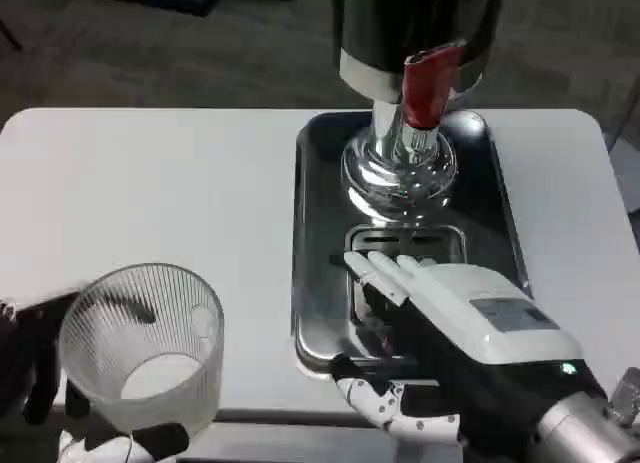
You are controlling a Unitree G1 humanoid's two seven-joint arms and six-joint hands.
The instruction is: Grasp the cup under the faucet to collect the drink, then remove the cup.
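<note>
At lower left of the frame the left hand (40,368) grips the ribbed clear cup (143,345), upright and seemingly empty, well apart from the faucet. The step looks like carrying it: next it must go right onto the metal tray (312,233), under the red-handled faucet (430,83). The right hand (440,323), fingers extended and holding nothing, hovers over the drip grate (405,241), blocking that spot.
</note>
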